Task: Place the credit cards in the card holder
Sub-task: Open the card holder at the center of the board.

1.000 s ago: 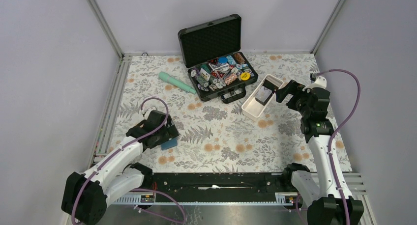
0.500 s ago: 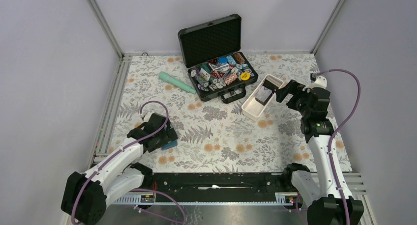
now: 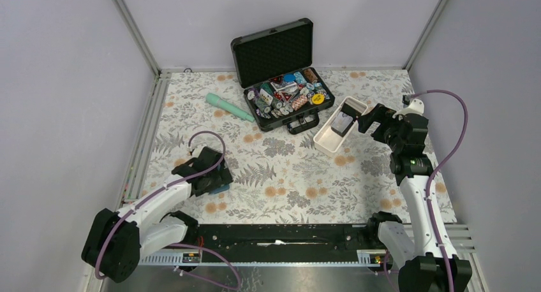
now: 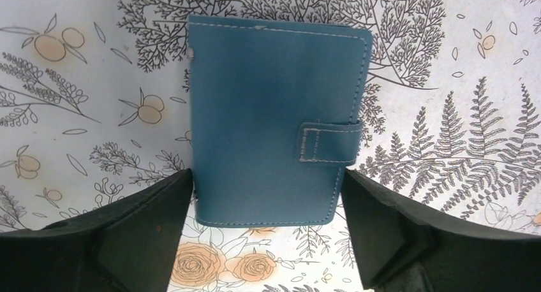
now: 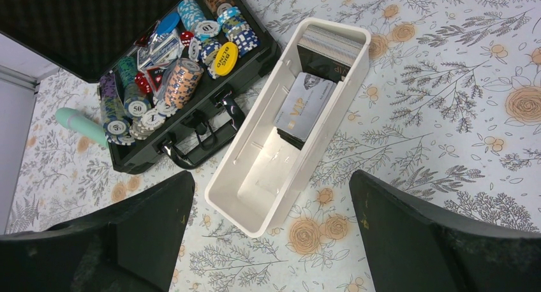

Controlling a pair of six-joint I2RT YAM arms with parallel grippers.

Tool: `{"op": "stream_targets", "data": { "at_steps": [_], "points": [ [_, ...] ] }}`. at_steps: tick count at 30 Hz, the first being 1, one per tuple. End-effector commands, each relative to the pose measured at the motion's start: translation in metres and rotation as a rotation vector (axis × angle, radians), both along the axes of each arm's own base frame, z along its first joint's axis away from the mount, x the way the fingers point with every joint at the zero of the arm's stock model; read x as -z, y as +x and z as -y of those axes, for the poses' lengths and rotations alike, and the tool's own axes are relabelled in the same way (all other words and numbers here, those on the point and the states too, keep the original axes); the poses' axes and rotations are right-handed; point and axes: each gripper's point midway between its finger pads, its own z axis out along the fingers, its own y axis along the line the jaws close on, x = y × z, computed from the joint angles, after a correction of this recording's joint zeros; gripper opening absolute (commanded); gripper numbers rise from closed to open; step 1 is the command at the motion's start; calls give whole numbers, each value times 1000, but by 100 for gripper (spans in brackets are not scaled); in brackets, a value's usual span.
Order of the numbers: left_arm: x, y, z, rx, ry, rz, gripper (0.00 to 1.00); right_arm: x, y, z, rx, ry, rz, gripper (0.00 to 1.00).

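The teal-blue card holder [image 4: 274, 113] lies closed and flat on the floral cloth, its snap tab on the right. In the top view only its edge [image 3: 221, 188] shows under my left gripper [image 3: 212, 176]. The left gripper [image 4: 268, 193] is open, with a jaw on each side of the holder's near end. The credit cards [image 5: 305, 104] lie stacked in the far half of the long white tray [image 5: 224, 185], a silver-grey one on top of dark ones. My right gripper [image 5: 271, 196] is open and empty, hovering just right of the tray.
An open black foam-lined case [image 3: 281, 50] full of poker chips [image 5: 182, 75] stands behind the tray. A mint-green cylinder [image 3: 229, 107] lies left of the case. Metal rails run along the table's left and near edges.
My left gripper has come down closer to the card holder. The right arm and the tray have not moved.
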Motion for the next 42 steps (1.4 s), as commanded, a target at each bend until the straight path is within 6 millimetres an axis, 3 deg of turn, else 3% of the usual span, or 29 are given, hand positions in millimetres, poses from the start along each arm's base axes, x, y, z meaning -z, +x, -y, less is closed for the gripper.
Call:
{"op": "stream_targets", "data": {
  "at_steps": [1,6,9,15,20,26,29,33,42],
  "points": [
    [10,-1,6,19,0,-13,80,-12,0,-4,-24,11,42,100],
    [6,4,7,26,10,14,61,-15,1,-18,-101,35,39,100],
    [-1,11,12,43,-11,67,53,-17,1,-36,-204,75,41,100],
    [-46,40,42,134,-130,311,49,-17,-5,-84,-435,228,8,100],
    [-102,59,66,223,-208,553,51,-9,-16,-152,-568,216,-59,100],
    [-162,67,98,323,-312,793,52,-24,-36,-242,-749,408,-52,98],
    [-179,66,119,373,-356,842,53,-37,-42,-267,-790,469,-30,92],
    [-191,55,151,456,-409,865,53,-47,-50,-280,-817,457,-20,85],
    [-217,37,202,586,-473,909,54,-27,-64,-273,-830,393,-85,85]
  ]
}}
